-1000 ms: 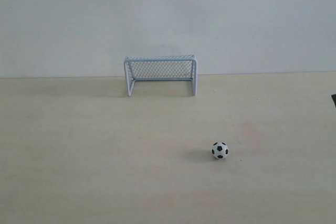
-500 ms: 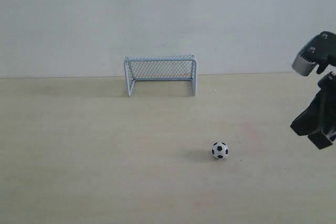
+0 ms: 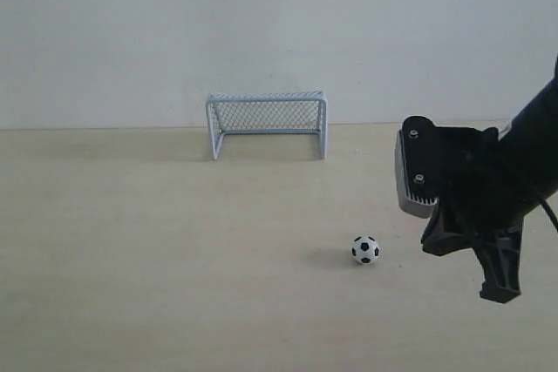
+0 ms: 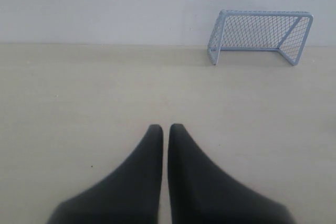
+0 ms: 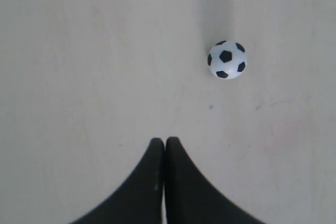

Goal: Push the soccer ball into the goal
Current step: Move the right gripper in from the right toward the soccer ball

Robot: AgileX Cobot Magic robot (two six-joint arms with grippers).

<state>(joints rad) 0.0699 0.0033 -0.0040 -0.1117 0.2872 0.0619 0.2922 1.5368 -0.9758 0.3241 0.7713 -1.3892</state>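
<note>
The soccer ball [image 3: 365, 250] rests on the pale table, right of centre and well in front of the goal [image 3: 267, 123], which stands against the back wall with its mouth facing the ball. My right gripper [image 3: 500, 289] hangs to the right of the ball, fingers pointing down, shut and empty. In the right wrist view its tips [image 5: 165, 142] are apart from the ball [image 5: 227, 59]. My left gripper [image 4: 165, 128] is shut with nothing in it; its view shows the goal [image 4: 260, 36] far off. The left arm is out of the exterior view.
The pale wooden table [image 3: 139, 241] runs back to a plain white wall [image 3: 261, 23]. The right arm's black body and grey wrist camera housing [image 3: 414, 176] hover above the table's right side.
The right arm has come in from the right edge and lowered, ending close to the ball's right side. Ball and goal have not moved.
</note>
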